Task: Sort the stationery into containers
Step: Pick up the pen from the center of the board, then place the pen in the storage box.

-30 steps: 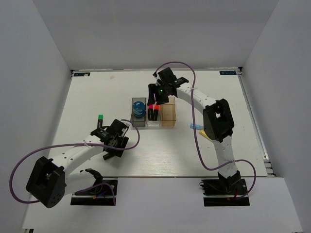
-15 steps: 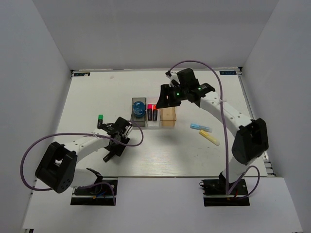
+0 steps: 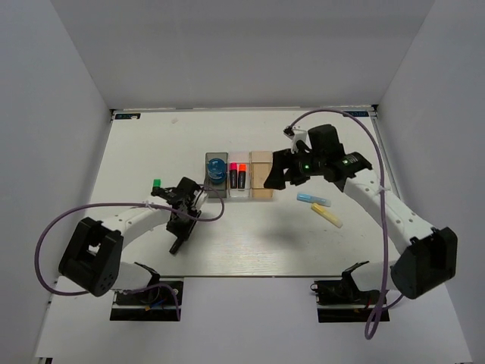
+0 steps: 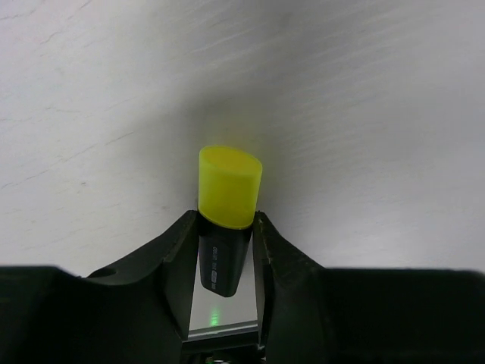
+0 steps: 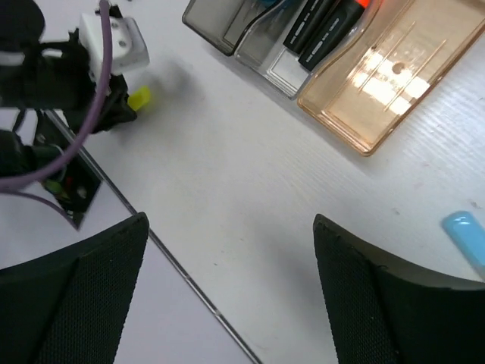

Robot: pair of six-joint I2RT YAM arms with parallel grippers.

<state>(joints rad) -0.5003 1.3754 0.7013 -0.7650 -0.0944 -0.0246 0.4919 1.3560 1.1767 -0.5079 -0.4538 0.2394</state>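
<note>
- Step in hand: pick-up of one highlighter by the left arm, with the right arm free between picks.
- Left gripper (image 4: 225,227): jaws narrow, pressed on both sides of the black barrel of the yellow-capped highlighter (image 4: 229,186). The cap points out ahead over the tabletop (image 3: 250,243), near the front of the bins. Whether it is lifted clear cannot be told.
- Right gripper (image 5: 229,221): jaws wide, nothing between them. It hovers at the right edge of the amber bin (image 5: 379,83).
- Dark grey bin (image 3: 210,187): holds the blue roll (image 3: 216,168).
- Clear bin (image 3: 239,192): holds two highlighters (image 3: 238,177) with pink-red ends, side by side.
- Amber bin: appears to hold nothing.
- Loose on the tabletop: green-capped highlighter (image 3: 157,186), left of the bins; light-blue bar (image 3: 307,199) and pale-yellow bar (image 3: 327,215), right of them.
- Next move, judged: raise the yellow-capped highlighter, carry it to the clear bin and lay it lengthwise beside its fellows. The fit looks close. The right arm seems best placed for the light-blue bar.
- Writing: faint print on the highlighter barrel, too small to read. No brand legible anywhere.
</note>
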